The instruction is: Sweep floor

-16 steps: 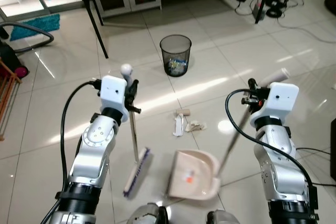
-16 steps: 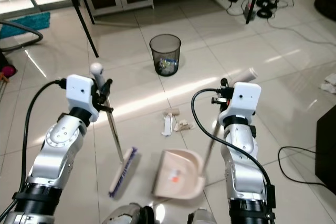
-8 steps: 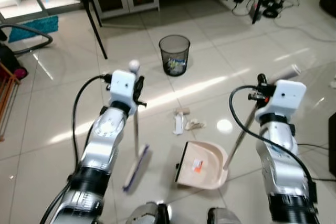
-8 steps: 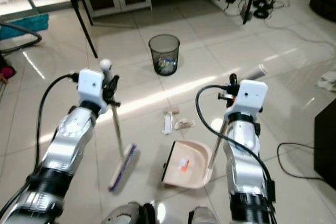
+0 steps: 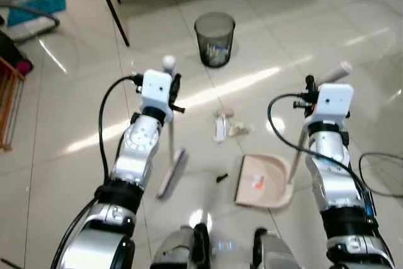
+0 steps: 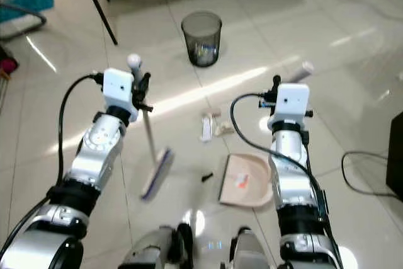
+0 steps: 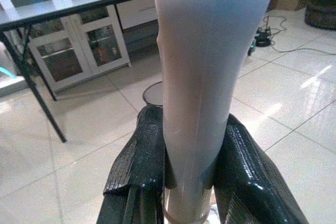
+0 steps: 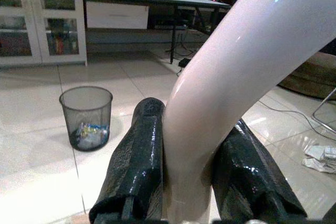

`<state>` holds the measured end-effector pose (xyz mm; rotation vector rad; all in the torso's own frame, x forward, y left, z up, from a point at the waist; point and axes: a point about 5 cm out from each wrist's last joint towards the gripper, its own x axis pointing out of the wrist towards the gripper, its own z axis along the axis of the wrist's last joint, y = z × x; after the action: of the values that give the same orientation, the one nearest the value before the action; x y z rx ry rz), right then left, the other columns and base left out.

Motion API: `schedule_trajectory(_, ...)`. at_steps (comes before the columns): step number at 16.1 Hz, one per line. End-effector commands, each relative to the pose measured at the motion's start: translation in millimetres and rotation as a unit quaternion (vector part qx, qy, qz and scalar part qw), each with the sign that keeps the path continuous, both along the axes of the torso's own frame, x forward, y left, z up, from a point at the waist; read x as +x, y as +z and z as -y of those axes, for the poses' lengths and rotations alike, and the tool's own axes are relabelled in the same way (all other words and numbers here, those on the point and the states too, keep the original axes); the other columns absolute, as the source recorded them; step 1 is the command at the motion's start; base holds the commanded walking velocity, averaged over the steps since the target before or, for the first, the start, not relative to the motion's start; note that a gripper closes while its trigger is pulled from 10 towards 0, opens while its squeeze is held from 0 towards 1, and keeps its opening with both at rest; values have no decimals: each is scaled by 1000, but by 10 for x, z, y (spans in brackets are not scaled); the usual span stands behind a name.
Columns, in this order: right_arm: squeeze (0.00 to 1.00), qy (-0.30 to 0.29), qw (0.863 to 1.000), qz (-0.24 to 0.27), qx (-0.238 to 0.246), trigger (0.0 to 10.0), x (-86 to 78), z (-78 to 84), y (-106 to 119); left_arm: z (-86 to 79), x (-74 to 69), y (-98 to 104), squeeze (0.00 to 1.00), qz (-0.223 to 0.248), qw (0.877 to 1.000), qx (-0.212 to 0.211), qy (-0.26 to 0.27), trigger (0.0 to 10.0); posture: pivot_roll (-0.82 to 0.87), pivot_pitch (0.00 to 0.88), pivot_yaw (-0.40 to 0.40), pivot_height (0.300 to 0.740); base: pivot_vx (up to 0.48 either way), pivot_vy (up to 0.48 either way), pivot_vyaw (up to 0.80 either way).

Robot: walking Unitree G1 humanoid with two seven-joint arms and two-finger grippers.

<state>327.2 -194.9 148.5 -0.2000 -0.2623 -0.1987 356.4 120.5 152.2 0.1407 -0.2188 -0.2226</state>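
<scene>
Left hand [image 7: 184, 182] clenched round the broom [image 5: 171, 155] mid-frame, right hand [image 8: 184, 182] gripping the dustpan [image 5: 264, 181] handle, paper scraps [image 5: 227, 127] between them.

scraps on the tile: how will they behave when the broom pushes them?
The scraps look like crumpled paper, so probably light and floppy. On the glossy floor they should slide easily, perhaps scattering rather than moving together. The broom in the left tool likely needs slow strokes toward the dustpan.

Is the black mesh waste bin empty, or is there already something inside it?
Not empty. The waste bin stands upright on the tiled floor, and through its mesh some crumpled trash shows at the bottom; most of the bin above it is unfilled.
</scene>
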Motion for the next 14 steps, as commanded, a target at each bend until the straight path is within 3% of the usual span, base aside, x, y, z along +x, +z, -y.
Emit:
schedule_trajectory(1,0,11,1000,24,-15,10000,30,-62,57,1,13,22,0,12,1000,0,-4,10000,90,372,141,740,0,0,0)
schedule_trajectory(5,0,31,998,46,-25,10000,43,-224,-45,71,31,35,0,32,999,-14,-8,10000,108,397,144,740,0,0,0)
schedule_trajectory(10,0,22,997,68,-11,10000,59,-499,-125,304,75,82,0,49,998,-30,-25,10000,130,418,146,740,0,0,0)
schedule_trajectory(13,0,35,997,73,8,10000,26,-610,-136,527,109,166,0,41,995,-70,-57,10000,112,420,152,740,0,0,0)
schedule_trajectory(14,0,37,997,73,1,10000,11,-642,-163,654,105,180,0,34,992,-102,-72,10000,90,410,153,740,0,0,0)
